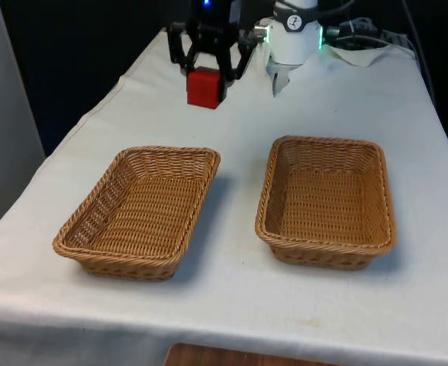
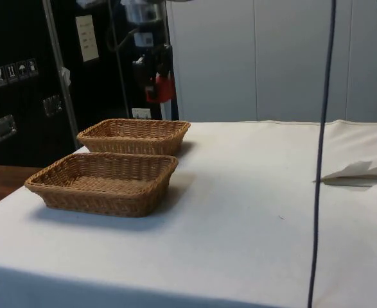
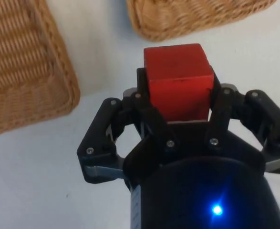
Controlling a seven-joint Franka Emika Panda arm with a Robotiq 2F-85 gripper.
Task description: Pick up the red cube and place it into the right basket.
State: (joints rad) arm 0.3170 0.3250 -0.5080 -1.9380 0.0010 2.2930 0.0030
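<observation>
The red cube (image 1: 205,88) hangs in the air, held between the black fingers of my gripper (image 1: 207,76), which is shut on it. In the front view it sits beyond the far edge of the left wicker basket (image 1: 170,152); the right wicker basket (image 1: 327,142) lies to the front view's right. From the side, the cube (image 2: 162,90) and gripper (image 2: 156,80) hover well above the farther basket (image 2: 137,123), with the nearer basket (image 2: 101,160) in front. The wrist view has the cube (image 3: 178,81) clamped in the gripper (image 3: 178,98), with parts of both baskets' rims (image 3: 58,81) (image 3: 187,24) below.
The white cloth lies folded near the robot's base, and a fold (image 2: 361,173) shows in the cloth in the side view. A black cable (image 2: 323,154) hangs across the side view. White cloth surrounds both baskets.
</observation>
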